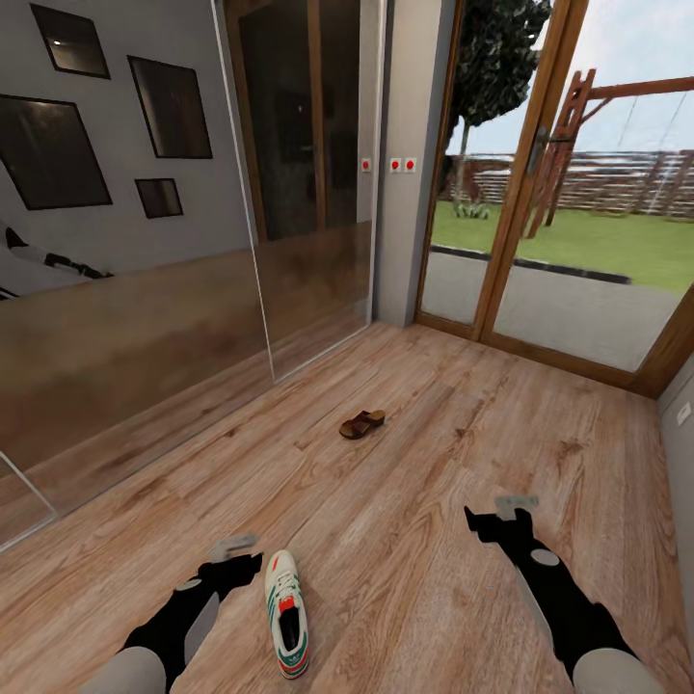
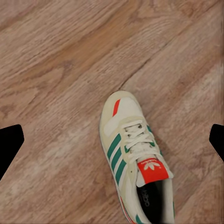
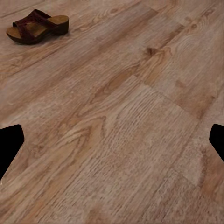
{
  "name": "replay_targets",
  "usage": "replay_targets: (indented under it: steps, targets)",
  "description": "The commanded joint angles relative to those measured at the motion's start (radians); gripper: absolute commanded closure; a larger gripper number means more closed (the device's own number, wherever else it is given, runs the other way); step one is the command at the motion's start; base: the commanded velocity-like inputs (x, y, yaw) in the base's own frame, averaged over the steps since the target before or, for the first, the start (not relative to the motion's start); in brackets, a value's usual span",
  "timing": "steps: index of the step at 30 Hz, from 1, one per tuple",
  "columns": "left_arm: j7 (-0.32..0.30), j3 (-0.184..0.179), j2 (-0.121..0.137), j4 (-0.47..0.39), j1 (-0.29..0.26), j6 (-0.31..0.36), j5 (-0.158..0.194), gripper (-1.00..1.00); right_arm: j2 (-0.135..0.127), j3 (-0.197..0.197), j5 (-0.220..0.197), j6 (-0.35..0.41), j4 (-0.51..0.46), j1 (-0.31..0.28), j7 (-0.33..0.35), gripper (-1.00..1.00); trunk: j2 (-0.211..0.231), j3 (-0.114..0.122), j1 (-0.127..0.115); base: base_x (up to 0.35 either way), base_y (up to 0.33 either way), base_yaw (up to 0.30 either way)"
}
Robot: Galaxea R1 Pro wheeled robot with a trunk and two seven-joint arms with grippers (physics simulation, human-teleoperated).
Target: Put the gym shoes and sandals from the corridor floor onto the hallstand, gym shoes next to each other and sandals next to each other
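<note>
At far left the mirrored wardrobe doors (image 1: 145,318) edge the corridor floor (image 1: 414,540); our left pincer (image 1: 234,554) hangs wide with nothing in it, the gym shoe (image 1: 287,612) lying just beside it (toe away from us). Farther ahead sits one sandal (image 1: 362,423), well apart from both pincers. Our right pincer (image 1: 509,509) is spread wide over bare planks, open floor reaching the glass door (image 1: 569,193).

Just beside the black left claw (image 1: 234,557) lies a white gym shoe (image 1: 287,613) with green stripes and a red-orange tongue. Farther off, the sandal (image 1: 362,423) is dark brown with a tan insole, on light brown wood-grain floor (image 1: 414,482).
</note>
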Motion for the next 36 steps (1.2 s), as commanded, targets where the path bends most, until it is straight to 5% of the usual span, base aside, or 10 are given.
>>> replay_targets:
  steps: [1, 8, 23, 36]
  targets:
    - [-0.003, 0.005, -0.006, -0.003, -0.001, 0.007, 0.006, -1.00, 0.003, -0.005, 0.010, 0.013, -0.011, -0.001, 0.012, -1.00, 0.000, -0.001, 0.000, 0.000, 0.000, 0.000]
    - [0.001, 0.002, -0.048, -0.006, -0.003, 0.009, -0.006, -1.00, 0.004, -0.008, 0.009, 0.047, -0.044, -0.001, 0.047, -1.00, 0.000, -0.001, 0.000, 0.000, 0.000, 0.000]
    - [-0.001, -0.002, -0.061, -0.034, -0.001, 0.010, -0.028, -1.00, -0.002, -0.009, 0.011, 0.054, -0.072, -0.002, 0.173, -1.00, 0.000, -0.001, 0.000, 0.000, 0.000, 0.000]
    - [-0.005, -0.002, -0.073, -0.035, -0.002, 0.011, -0.027, -1.00, -0.003, -0.011, 0.012, 0.053, -0.078, -0.002, 0.179, -1.00, -0.091, -0.055, 0.050, 0.000, 0.000, 0.000]
